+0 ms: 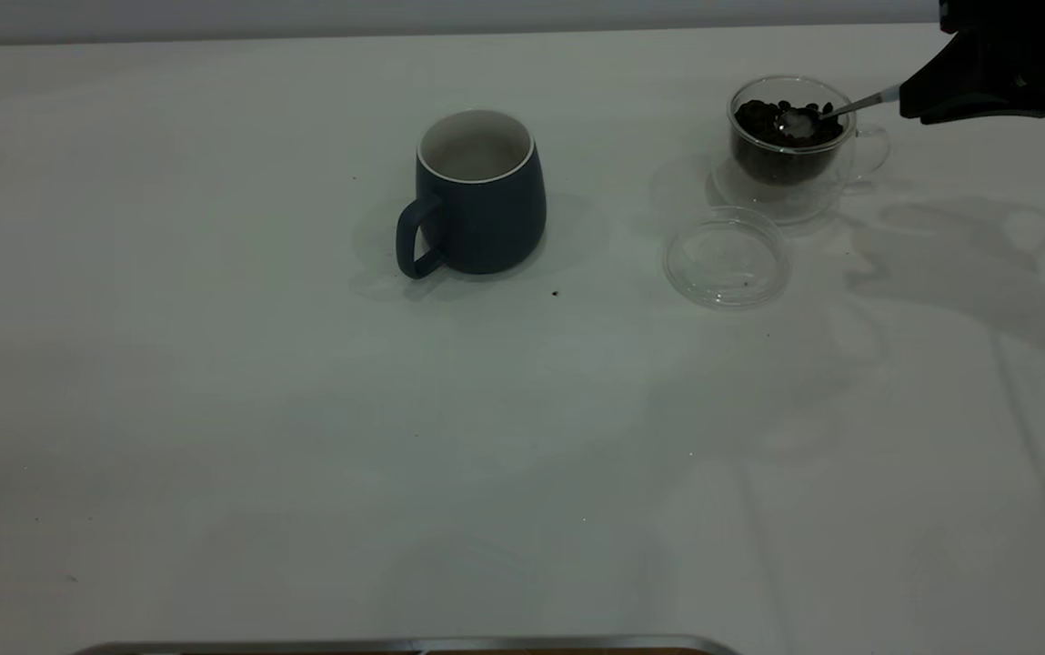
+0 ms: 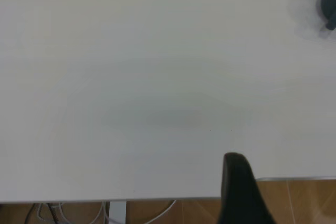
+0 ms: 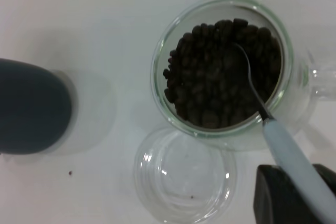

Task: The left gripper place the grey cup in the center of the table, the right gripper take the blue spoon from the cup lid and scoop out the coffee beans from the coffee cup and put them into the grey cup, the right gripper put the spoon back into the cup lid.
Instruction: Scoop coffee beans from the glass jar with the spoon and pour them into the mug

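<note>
Bare table (image 1: 213,437) fills the left half and the whole lower frame. The grey cup (image 1: 480,193) stands at upper centre; the cup lid (image 1: 727,256) and coffee cup (image 1: 790,147) crowd the upper right, leaving a passable gap between cup and lid

The grey cup (image 1: 480,193) stands upright just above frame centre on the white surface (image 1: 213,409), handle toward the lower left, its white inside bare. At upper right the clear coffee cup (image 1: 792,146) holds dark beans (image 1: 763,123). The spoon (image 1: 818,116) has its metal bowl resting in the beans, its pale-blue handle (image 3: 294,166) slanting up to the right. The lid (image 1: 727,256) lies flat just below the coffee cup.
</note>
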{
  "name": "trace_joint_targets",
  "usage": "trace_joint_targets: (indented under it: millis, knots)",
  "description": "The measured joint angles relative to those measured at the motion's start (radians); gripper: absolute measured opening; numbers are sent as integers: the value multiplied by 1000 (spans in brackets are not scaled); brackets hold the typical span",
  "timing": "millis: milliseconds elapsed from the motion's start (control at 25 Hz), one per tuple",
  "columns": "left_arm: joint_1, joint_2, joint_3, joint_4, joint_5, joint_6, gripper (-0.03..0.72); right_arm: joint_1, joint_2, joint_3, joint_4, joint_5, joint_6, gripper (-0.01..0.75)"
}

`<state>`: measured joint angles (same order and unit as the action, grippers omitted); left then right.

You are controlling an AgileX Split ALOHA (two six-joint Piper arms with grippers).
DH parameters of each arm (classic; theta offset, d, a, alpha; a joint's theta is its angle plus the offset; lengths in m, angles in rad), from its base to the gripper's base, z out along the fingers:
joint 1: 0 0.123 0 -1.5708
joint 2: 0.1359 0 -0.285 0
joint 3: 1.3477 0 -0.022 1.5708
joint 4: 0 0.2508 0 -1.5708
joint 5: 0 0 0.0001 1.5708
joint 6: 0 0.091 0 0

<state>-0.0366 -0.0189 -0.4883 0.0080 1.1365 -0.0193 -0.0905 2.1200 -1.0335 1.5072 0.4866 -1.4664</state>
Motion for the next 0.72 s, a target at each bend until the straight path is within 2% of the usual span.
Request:
trace_joint_targets:
  millis: [400,720]
  knots:
    - [0,0,0,1,0,-1,497,11,0,-1,-48,28,175,111]
    - [0,0,0,1,0,-2,497,-6,4,-2,-48,67,227,111]
